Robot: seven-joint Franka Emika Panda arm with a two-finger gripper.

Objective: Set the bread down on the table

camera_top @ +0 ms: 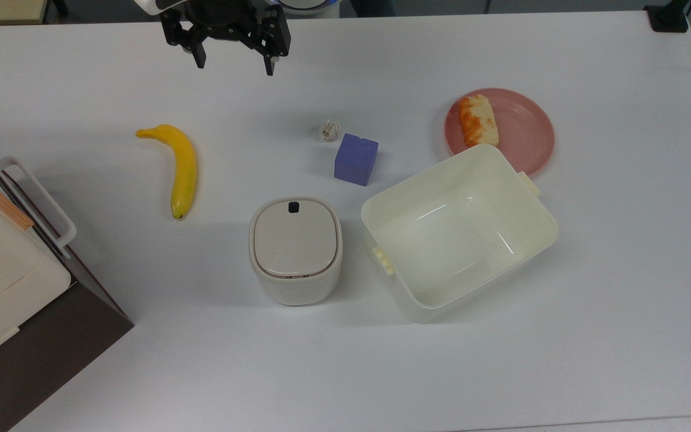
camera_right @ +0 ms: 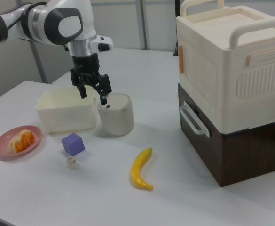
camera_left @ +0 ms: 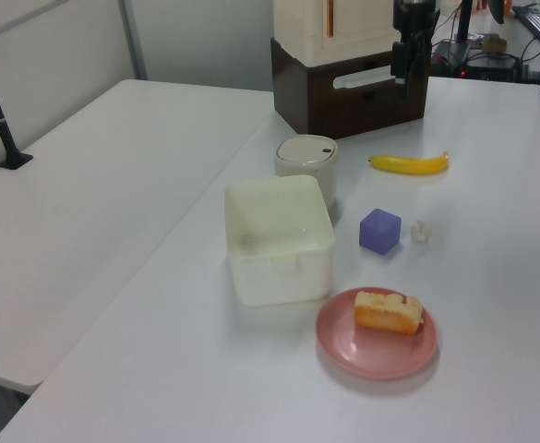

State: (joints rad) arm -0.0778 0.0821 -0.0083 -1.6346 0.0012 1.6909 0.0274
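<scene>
Bread [camera_top: 478, 120] on pink plate [camera_top: 525, 129], untouched; gripper [camera_top: 234, 61] w/ fingers apart, empty, above table [camera_top: 345, 372]

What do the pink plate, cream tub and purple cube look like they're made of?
Pink plate: probably glossy plastic or melamine; concentric rings, soft sheen. It holds the bread.
Cream tub: likely thin moulded plastic; bright reflections inside, moulded side tabs.
Purple cube: matte, no glare; foam or painted wood, can't tell which.
</scene>
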